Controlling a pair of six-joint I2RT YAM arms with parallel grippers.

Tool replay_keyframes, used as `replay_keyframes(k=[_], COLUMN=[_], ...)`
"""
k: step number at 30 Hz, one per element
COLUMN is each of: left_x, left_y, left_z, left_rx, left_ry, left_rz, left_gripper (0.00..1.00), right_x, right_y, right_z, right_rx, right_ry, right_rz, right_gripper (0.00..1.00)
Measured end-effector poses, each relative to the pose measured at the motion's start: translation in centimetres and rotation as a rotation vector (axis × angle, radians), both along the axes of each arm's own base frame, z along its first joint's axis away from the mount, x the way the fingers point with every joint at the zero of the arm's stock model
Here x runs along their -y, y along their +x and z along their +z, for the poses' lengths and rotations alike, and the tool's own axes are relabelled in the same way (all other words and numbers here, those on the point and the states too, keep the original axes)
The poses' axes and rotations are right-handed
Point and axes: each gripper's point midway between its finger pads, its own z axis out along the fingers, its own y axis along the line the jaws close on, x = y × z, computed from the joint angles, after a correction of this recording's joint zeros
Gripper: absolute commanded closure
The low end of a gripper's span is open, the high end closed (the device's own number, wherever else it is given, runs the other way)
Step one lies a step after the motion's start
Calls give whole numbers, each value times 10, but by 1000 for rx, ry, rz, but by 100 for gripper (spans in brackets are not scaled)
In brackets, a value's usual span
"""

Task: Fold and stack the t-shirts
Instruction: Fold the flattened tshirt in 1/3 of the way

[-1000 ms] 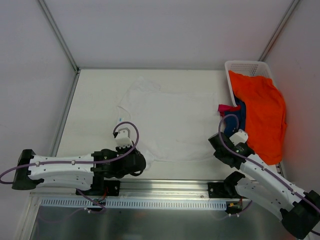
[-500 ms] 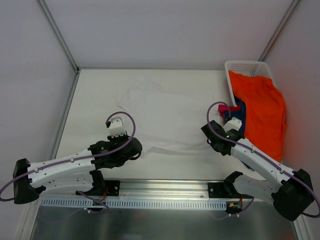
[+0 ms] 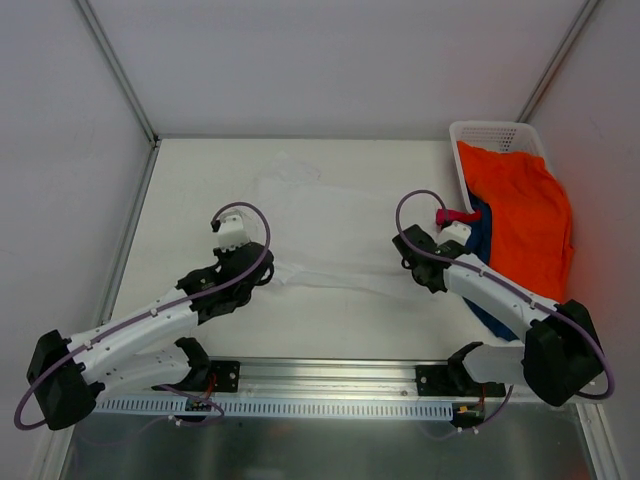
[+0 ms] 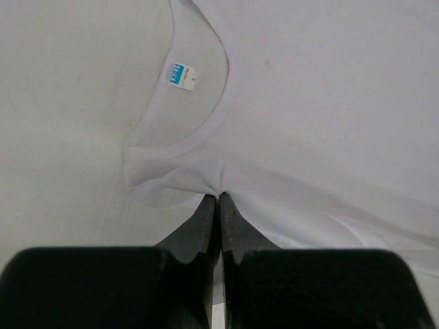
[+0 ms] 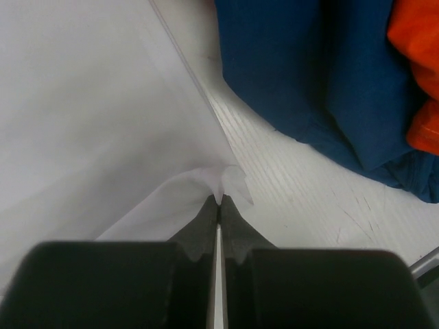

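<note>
Left gripper [image 4: 219, 197]: jaws are pressing fully together, pinching a fold of the white t-shirt [image 3: 335, 235] just beside its neckband [image 4: 206, 130]. The cloth is puckering at the fingertips.

A small blue label [image 4: 180, 75] is showing inside the neck; its print is too small to read.

The white t-shirt is lying spread on the table [image 3: 190, 190] between the two arms, its near edge lifting at both pinch points.

Right gripper [image 5: 219, 200]: jaws are likewise closing completely, nipping a peak of the same shirt's edge, near the navy t-shirt [image 5: 295, 75] but apart from it.

At the right, the orange t-shirt [image 3: 525, 220] is draping over the white basket [image 3: 495, 132], with the magenta t-shirt [image 3: 455, 215] peeking out beside it.

Against the view one second back, both arms are reaching farther from their bases, and the shirt's near edge is sitting farther up the table.
</note>
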Motion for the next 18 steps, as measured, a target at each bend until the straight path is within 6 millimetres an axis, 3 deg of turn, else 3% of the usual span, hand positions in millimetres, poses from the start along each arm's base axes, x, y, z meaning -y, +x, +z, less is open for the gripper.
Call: replay_keyframes(k=[11,18], left_x=[28,36], left_y=[28,47], left_z=[-36,-32], left_rx=[-86,-72], left_ry=[50,39], left_rz=[-81,-90], left_gripper=[100,100], right_x=[3,5], right_y=[20,36], right_z=[-10,-6], right_rx=[-31,-28], right_ry=[-41,-54], right_rz=[-7,-16], right_gripper=[99,100])
